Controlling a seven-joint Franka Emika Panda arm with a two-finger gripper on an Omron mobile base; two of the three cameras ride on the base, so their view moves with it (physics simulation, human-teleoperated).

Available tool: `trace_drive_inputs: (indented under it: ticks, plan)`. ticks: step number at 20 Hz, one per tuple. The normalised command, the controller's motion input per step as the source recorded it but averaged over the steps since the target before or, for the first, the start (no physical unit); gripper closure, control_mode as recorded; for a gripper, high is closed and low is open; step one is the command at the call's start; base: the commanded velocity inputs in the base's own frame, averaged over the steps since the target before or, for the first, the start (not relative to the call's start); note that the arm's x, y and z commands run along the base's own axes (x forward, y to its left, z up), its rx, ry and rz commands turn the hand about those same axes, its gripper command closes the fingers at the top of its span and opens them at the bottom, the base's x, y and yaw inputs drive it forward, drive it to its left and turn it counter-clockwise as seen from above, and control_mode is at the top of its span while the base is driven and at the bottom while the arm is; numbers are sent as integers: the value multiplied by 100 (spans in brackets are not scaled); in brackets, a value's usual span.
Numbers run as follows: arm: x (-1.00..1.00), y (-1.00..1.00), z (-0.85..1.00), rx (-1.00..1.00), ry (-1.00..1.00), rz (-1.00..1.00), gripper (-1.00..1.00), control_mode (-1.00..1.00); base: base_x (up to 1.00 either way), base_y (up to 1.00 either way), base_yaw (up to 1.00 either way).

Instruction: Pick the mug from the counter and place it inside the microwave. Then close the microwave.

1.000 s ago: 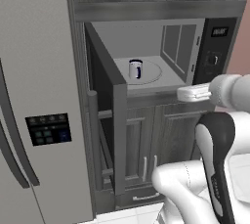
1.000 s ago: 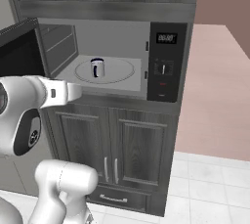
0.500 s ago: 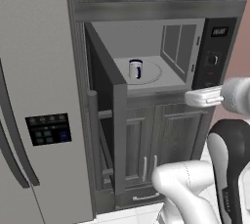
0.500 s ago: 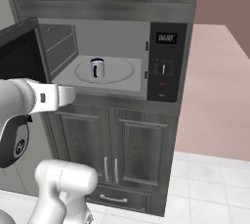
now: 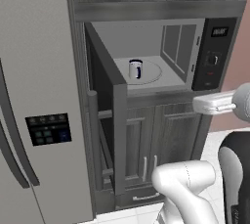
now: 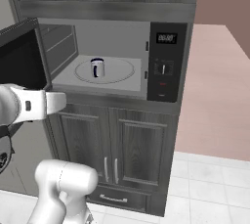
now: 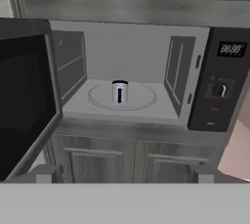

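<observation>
Dark cabinets frame the microwave [image 7: 146, 76] (door swung open); mug [image 7: 119, 91] on turntable; hand [image 7: 122, 173] wide open, empty.

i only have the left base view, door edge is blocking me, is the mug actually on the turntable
Observer: Yes. In the hand view the mug stands upright near the middle of the round turntable.
Operator: is the gripper holding anything
Observer: No. The hand view shows the gripper open and empty, outside the microwave, level with the cabinets below it.
Operator: how far open is the door
Observer: In the right base view the door is swung wide to the left, clear of the opening.
</observation>
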Motion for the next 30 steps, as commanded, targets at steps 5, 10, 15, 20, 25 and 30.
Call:
trace_drive_inputs:
  ticks: [5, 10, 15, 20, 25, 30]
  plan:
    - [-18, 22, 0, 0, -15, -6, -100, -100, 0, 0, 0]
    - [-23, 29, 0, 0, -21, -6, -100, -100, 0, 0, 0]
    - [-60, 7, 0, 0, -14, -4, -100, -100, 0, 0, 0]
    - [-72, 0, 0, 0, -7, -3, -100, -100, 0, 0, 0]
    - [-48, 5, 0, 0, -5, -4, -100, -100, 0, 0, 0]
    - [-9, 19, -5, 0, 0, -17, -100, -100, 0, 0, 0]
